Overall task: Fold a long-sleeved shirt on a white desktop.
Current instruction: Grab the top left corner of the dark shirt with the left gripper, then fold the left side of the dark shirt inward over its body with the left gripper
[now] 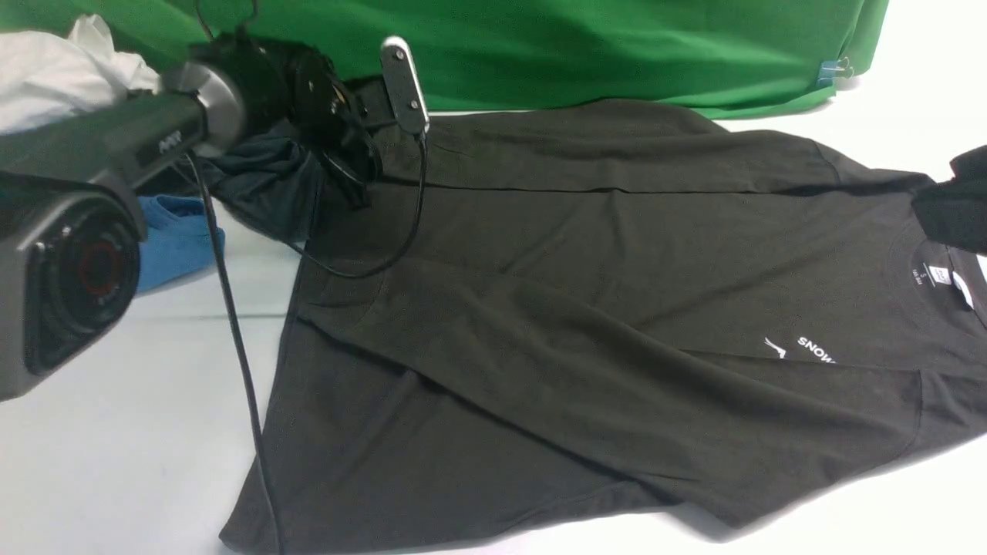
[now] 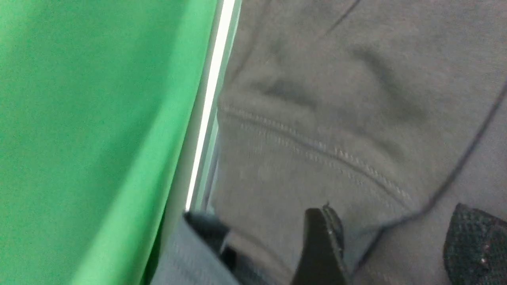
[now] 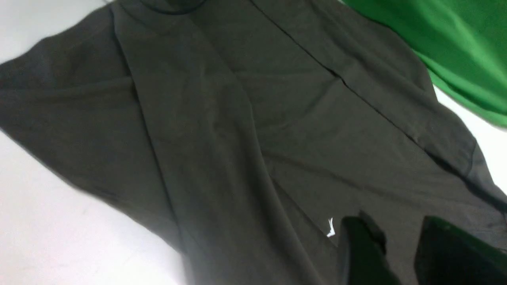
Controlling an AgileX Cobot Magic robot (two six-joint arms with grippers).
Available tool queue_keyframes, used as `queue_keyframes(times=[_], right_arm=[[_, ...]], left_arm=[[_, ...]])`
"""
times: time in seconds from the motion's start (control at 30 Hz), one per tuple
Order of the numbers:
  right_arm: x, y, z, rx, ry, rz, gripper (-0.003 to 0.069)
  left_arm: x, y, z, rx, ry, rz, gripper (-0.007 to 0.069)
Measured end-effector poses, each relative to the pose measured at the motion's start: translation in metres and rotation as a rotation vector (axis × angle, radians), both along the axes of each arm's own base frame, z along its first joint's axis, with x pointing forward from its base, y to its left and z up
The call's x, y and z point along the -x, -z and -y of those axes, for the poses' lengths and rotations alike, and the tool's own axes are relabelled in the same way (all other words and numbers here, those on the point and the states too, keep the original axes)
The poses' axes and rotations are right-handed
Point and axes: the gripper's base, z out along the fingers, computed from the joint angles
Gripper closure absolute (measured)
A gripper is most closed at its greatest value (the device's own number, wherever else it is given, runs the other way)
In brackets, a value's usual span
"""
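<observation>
– Across the white surface [image 1: 177, 401], how is the long-sleeved shirt [image 1: 663, 262] found?

– It is spread out, with its collar [image 1: 917, 270] toward the robot's right. One sleeve [image 1: 617, 166] is laid along the far side; the other [image 1: 694, 401] is folded slantwise over the body. The white print [image 1: 816, 351] is left partly covered by the near fabric.

– And the left hand [image 2: 396, 245]?

– It is noted as open, its fingertips set well apart over the shirt, near the hem corner on the far side. Nothing is seen gripped. A black cable is draped from the left arm [image 1: 69, 270] across the cloth.

– The right hand [image 3: 402, 253]?

– A gap is observed between its fingers; it is recorded as partly open, above the shirt's printed part, with no fabric held.

– What is seen around the shirt?

– The far side is bordered by a green backdrop [image 1: 617, 46]. By the left arm, a dark teal garment [image 1: 266, 185], a blue garment [image 1: 173, 243] and a white cloth [image 1: 62, 73] are bunched together.
</observation>
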Motion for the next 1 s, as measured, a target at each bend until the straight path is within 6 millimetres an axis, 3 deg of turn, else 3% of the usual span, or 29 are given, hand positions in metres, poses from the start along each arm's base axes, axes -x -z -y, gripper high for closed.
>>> queue_keyframes(times=[0.1, 0.37, 0.53, 0.6, 0.73, 1.0], right_arm=[[0.000, 0.000, 0.000, 0.002, 0.001, -0.002, 0.0421], [0.000, 0.000, 0.000, 0.002, 0.000, -0.003, 0.0421], [0.000, 0.000, 0.000, -0.002, 0.002, -0.006, 0.0421], [0.000, 0.000, 0.000, -0.003, 0.003, -0.006, 0.0421], [0.000, 0.000, 0.000, -0.003, 0.003, -0.006, 0.0421], [0.001, 0.000, 0.000, -0.006, 0.001, -0.010, 0.0425]], left_arm=[[-0.004, 0.013, 0.001, -0.015, 0.023, 0.019, 0.0236], [-0.013, 0.017, 0.003, -0.008, 0.036, 0.118, 0.0246], [-0.012, 0.021, 0.003, 0.002, 0.030, 0.102, 0.0349], [-0.009, 0.016, 0.002, -0.001, 0.027, 0.074, 0.0449], [-0.005, 0.003, 0.001, -0.007, 0.026, 0.046, 0.0571], [0.015, -0.037, 0.004, -0.004, 0.021, -0.055, 0.0586]])
